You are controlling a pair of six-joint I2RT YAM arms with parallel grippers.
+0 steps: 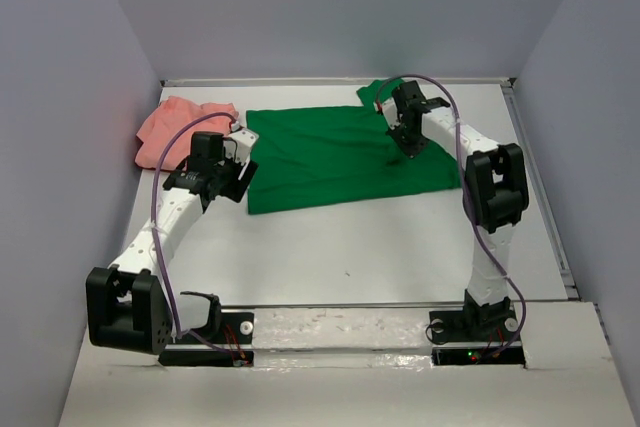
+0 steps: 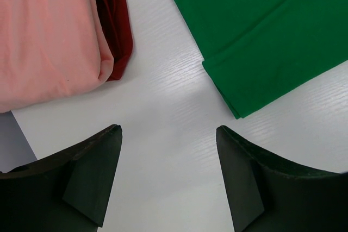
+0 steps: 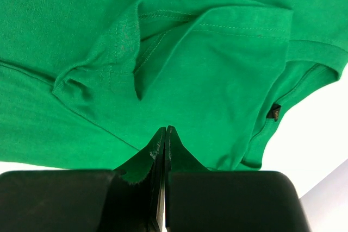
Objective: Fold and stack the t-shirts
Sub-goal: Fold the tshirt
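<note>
The green t-shirt [image 1: 340, 152] lies spread on the table [image 1: 350, 257], toward 12 o'clock of centre. The salmon-pink t-shirt [image 1: 170, 129] sits bunched at 10 o'clock, with dark red cloth [image 2: 115, 20] peeking from under its edge. The left gripper [image 2: 168, 131] hangs wide apart above bare table, the green hem corner at its 2 o'clock. The right gripper [image 3: 165, 131] is pressed shut over the sleeve (whether it pinches cloth I cannot tell). The cloth looks light and limp, prone to drag and wrinkle, so it is best taken at hem corners and shoulders
</note>
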